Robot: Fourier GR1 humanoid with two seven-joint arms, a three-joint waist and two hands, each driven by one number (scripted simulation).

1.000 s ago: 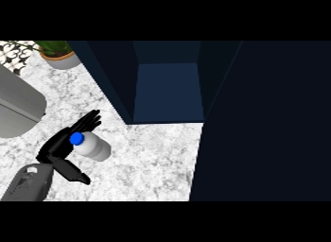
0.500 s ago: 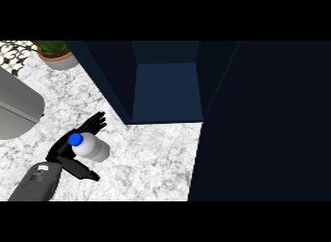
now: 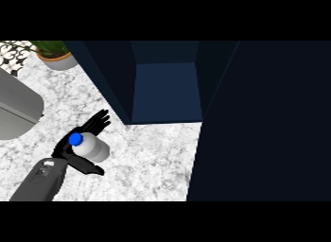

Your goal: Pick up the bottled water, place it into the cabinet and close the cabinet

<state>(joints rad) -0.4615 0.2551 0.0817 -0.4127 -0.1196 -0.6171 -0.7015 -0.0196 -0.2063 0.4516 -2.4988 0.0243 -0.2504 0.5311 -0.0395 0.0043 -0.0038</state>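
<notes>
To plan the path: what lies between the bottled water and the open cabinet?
Only bare marble counter, as the head view shows; the left hand is open beside the bottled water just short of the cabinet.

you have one bottled water, one hand, one open cabinet, one potted plant, one grey appliance.

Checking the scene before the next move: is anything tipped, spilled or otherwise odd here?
Nothing stands out. The bottled water sits capped beside the open left hand, whose fingers spread past it, on the marble counter. The cabinet is open, and the potted plant stands upright in the corner. No spill shows.
</notes>
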